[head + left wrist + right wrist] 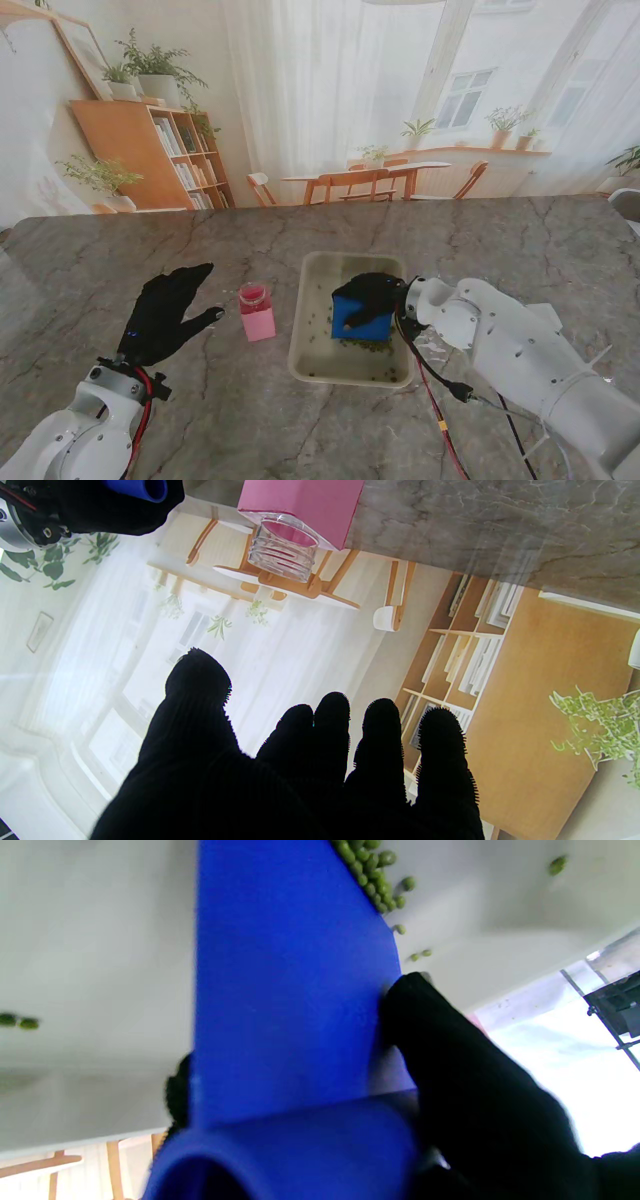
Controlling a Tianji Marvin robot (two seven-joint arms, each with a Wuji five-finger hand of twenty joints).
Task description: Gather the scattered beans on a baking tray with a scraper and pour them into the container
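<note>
A cream baking tray [312,340] lies in the middle of the marble table. My right hand [371,293] in a black glove is shut on a blue scraper [361,321], whose blade stands inside the tray. A heap of green beans [366,344] lies along the blade's nearer edge, and a few loose beans are scattered nearer to me. The right wrist view shows the blue scraper [290,990] close up with green beans [372,870] at its edge. A pink container [256,311] with a clear open mouth stands left of the tray. My left hand [165,312] hovers open, left of the container.
The pink container [300,510] and my left hand's fingers [330,730] show in the left wrist view. A red and black cable [435,400] hangs from my right arm near the tray's near right corner. Bare marble surrounds the tray.
</note>
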